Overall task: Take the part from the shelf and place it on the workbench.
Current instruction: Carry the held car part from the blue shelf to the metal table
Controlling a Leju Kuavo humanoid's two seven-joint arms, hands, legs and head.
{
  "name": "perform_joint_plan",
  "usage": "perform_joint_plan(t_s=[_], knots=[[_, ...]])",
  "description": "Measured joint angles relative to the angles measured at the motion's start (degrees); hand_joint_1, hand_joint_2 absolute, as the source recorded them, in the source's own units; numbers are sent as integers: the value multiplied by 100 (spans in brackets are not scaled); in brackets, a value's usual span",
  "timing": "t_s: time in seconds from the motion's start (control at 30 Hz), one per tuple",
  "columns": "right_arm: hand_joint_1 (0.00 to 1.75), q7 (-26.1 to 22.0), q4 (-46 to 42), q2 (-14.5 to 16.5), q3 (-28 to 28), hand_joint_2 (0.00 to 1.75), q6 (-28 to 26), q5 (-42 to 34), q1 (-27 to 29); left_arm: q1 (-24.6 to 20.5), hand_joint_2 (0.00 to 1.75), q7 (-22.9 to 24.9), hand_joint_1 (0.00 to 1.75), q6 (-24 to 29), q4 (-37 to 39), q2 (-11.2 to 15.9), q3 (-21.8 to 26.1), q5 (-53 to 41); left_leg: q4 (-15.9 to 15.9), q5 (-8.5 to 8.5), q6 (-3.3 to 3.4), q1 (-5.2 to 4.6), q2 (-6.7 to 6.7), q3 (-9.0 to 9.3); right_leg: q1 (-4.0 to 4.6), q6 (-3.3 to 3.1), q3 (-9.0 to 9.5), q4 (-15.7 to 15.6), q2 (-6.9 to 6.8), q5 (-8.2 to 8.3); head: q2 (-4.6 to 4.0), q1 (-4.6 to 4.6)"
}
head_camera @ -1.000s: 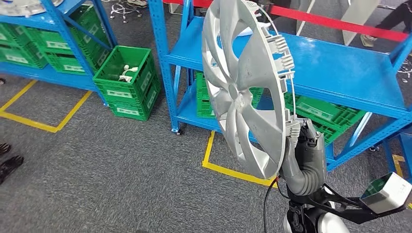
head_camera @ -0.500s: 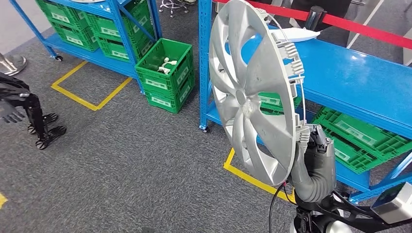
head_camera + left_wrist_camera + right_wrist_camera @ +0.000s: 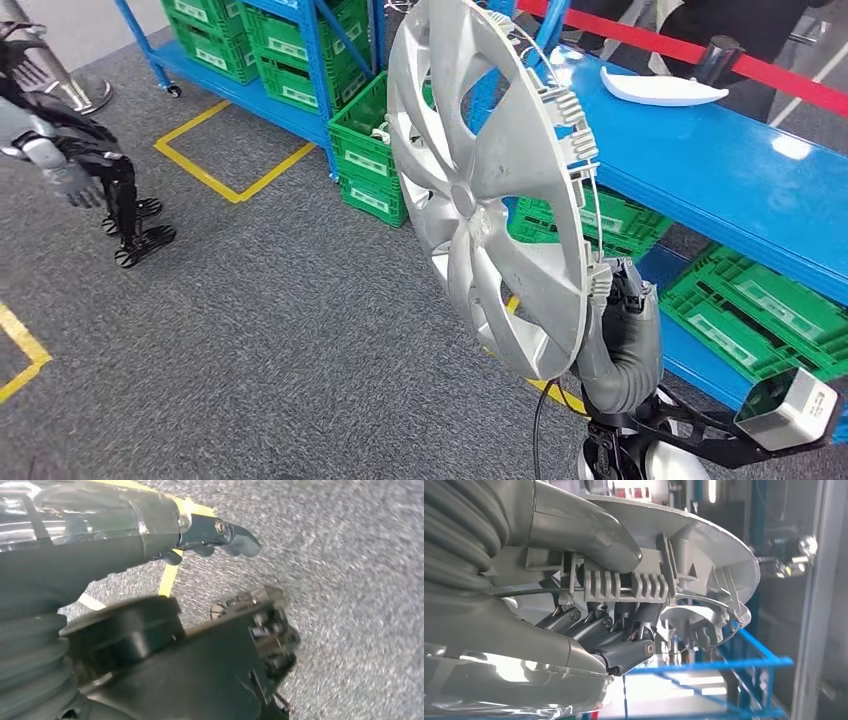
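Note:
The part is a large silver hubcap (image 3: 480,200), held upright on edge in front of me, its spoked face turned to my left. My right hand (image 3: 620,300) grips its lower rim from behind, at the ribbed clips. In the right wrist view the fingers (image 3: 624,630) curl under the hubcap's rim (image 3: 704,545) and the thumb lies over it. My left hand (image 3: 200,535) hangs over the grey carpet and holds nothing, its thumb sticking out.
A blue shelf (image 3: 720,170) runs along my right with a white part (image 3: 655,88) on it. Green crates (image 3: 365,150) stand below and on a second rack at the back left. A dark jointed figure (image 3: 120,200) stands far left. Yellow floor tape (image 3: 230,170) marks bays.
The whole picture has shifted as the camera turned and moved along the shelves. The hubcap stays in my right hand, in the same upright pose.

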Motion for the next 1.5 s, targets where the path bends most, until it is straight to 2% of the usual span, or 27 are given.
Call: perform_joint_plan(t_s=[0.1, 0.17, 0.2, 0.23, 0.27, 0.33, 0.4, 0.43, 0.47, 0.5, 0.6, 0.67, 0.7, 0.77, 0.83, 0.9, 0.93, 1.0, 1.07, 1.13, 1.2, 1.23, 1.27, 1.3, 1.37, 1.43, 1.5], knots=[[175, -4, 39, 5, 1, 175, 8, 1, 2, -9, 175, -5, 0, 1, -1, 24, 0, 1, -6, 34, 82, -18, -223, -10, -4, 6, -398, 980, 410, -569, 0, 96], [175, -5, 78, 7, 2, 175, 10, 0, 1, -3, 175, -6, 0, 1, -1, 33, 0, 0, -4, 46, 116, -63, -383, -10, 17, -37, -638, 1511, 482, -709, 0, 161], [175, -5, 96, 7, 2, 175, 10, 0, 1, 1, 175, -6, 0, 1, -1, 38, 0, 0, -4, 51, 125, -85, -462, -6, 33, -75, -631, 1474, 500, -607, 0, 180], [175, -5, 110, 7, 2, 175, 10, 0, 1, 4, 175, -6, 0, 1, -1, 44, 0, 1, -3, 55, 132, -103, -539, 2, 53, -122, -530, 1225, 535, -408, 0, 196], [175, -5, 118, 7, 2, 175, 10, 0, -1, 4, 175, -6, 0, 1, -1, 46, 0, 1, -4, 59, 136, -112, -607, 9, 78, -178, -371, 838, 617, -171, 0, 211], [175, -8, 123, 9, 2, 175, 13, -1, -6, -2, 175, -6, 0, 1, -2, 44, 1, 3, 1, 80, 121, -114, -718, -11, 107, -279, -100, 190, 852, 122, 0, 210], [175, -11, 129, 12, 1, 175, 16, -1, -15, -2, 175, -6, 0, 1, -4, 38, 1, 5, 1, 120, 69, -83, -816, -68, 132, -331, -22, -32, 933, 158, 0, 225], [175, -12, 131, 14, 1, 175, 17, 0, -19, 5, 175, -6, 0, 0, -4, 39, 1, 7, -11, 142, 35, -72, -871, -89, 138, -340, -12, -91, 873, 175, 0, 244], [175, -12, 134, 17, 1, 175, 17, 0, -25, 13, 175, -6, 0, -1, -4, 44, 0, 9, -4, 141, 10, -80, -845, -106, 130, -342, 12, -156, 802, 199, 0, 265], [175, -13, 136, 23, 1, 175, 17, 1, -26, 17, 175, -6, 0, -1, -4, 49, 0, 11, 55, 86, -19, -96, -719, -142, 115, -347, 41, -230, 736, 230, 0, 255], [175, -17, 140, 37, 3, 175, 17, 1, -22, 0, 175, -6, 0, 1, -5, 67, 0, 16, 851, -403, -149, -50, -272, -524, 73, -353, 93, -341, 508, 285, 0, 148], [175, -19, 156, 40, 3, 175, 17, 1, -20, 0, 175, -6, 0, 1, -5, 71, 0, 17, 1409, -596, -250, 43, -250, -791, 53, -330, 93, -326, 346, 271, 0, 91], [175, -19, 168, 44, 4, 175, 17, 0, -19, 4, 175, -6, 0, 1, -5, 72, 0, 17, 1431, -543, -296, 83, -242, -796, 40, -308, 94, -312, 272, 257, 0, 68], [175, -19, 189, 53, 4, 175, 20, -2, -19, 9, 175, -15, 0, 3, -5, 73, 0, 17, 1031, -263, -368, 139, -182, -575, 10, -251, 97, -272, 154, 220, 0, 34], [175, -36, 199, 61, 3, 175, 55, -21, -24, 4, 175, -48, 0, 12, -5, 72, 0, 17, 438, -35, -405, 142, 58, -238, -8, -169, 94, -204, 74, 162, 0, -11], [175, -63, 221, 66, 3, 175, 142, -55, -59, -2, 175, -88, 0, 42, -7, 69, 1, 27, 120, 25, -325, 109, 248, -83, 5, -84, 89, -130, 6, 102, 0, -34], [175, -77, 238, 69, 2, 175, 189, -74, -83, -2, 175, -106, 0, 57, -7, 70, 1, 39, 102, 2, -258, 86, 249, -91, 11, -53, 91, -117, -29, 89, 0, -32], [175, -99, 278, 79, 1, 175, 257, -98, -125, 3, 175, -141, 0, 74, -6, 75, 1, 65, 93, 21, -144, 78, 128, -113, -11, -11, 107, -115, -69, 63, 0, 3], [175, -123, 314, 87, -2, 175, 290, -115, -132, -1, 175, -160, 0, 76, -5, 71, 1, 75, 84, 41, -68, 78, -12, -116, -40, 11, 38, 93, 127, -130, 0, 28], [175, -140, 351, 87, -7, 175, 315, -123, -116, -9, 175, -162, 0, 77, -5, 48, 2, 73, 80, 55, -4, 59, -162, -118, -37, -2, -239, 767, 397, -521, 0, 98], [175, -116, 388, 88, -7, 175, 343, -141, -101, -8, 175, -131, 0, 65, -5, 18, 2, 73, 81, 62, 41, 16, -325, -117, -9, -45, -558, 1460, 478, -770, 0, 172], [175, -81, 404, 88, -5, 175, 354, -157, -98, -5, 175, -91, 0, 48, -5, 4, 2, 81, 82, 66, 55, -6, -409, -116, 9, -81, -621, 1559, 492, -735, 0, 197], [175, -39, 419, 90, -2, 175, 361, -172, -96, -2, 175, -50, 0, 30, -5, -9, 2, 95, 82, 71, 66, -26, -495, -112, 30, -127, -589, 1435, 514, -585, 0, 216], [175, 2, 433, 93, 3, 175, 365, -180, -96, -2, 175, -23, 0, 15, -5, -22, 2, 110, 83, 77, 73, -42, -579, -107, 55, -183, -478, 1127, 569, -357, 0, 233], [175, 65, 458, 101, 17, 175, 368, -167, -105, -5, 175, -71, 0, 10, -6, -57, 3, 133, 87, 96, 71, -52, -731, -126, 86, -295, -217, 427, 844, 30, 0, 239], [175, 142, 466, 107, 37, 175, 369, -154, -146, -7, 175, -201, 0, 25, -7, -91, 3, 151, 91, 137, 24, -31, -857, -186, 103, -347, -100, 87, 1010, 132, 0, 246], [175, 235, 466, 111, 60, 175, 369, -154, -212, 8, 175, -301, 0, 40, -8, -119, 2, 164, 77, 180, -48, -12, -946, -232, 101, -347, -68, -26, 898, 145, 0, 269]])
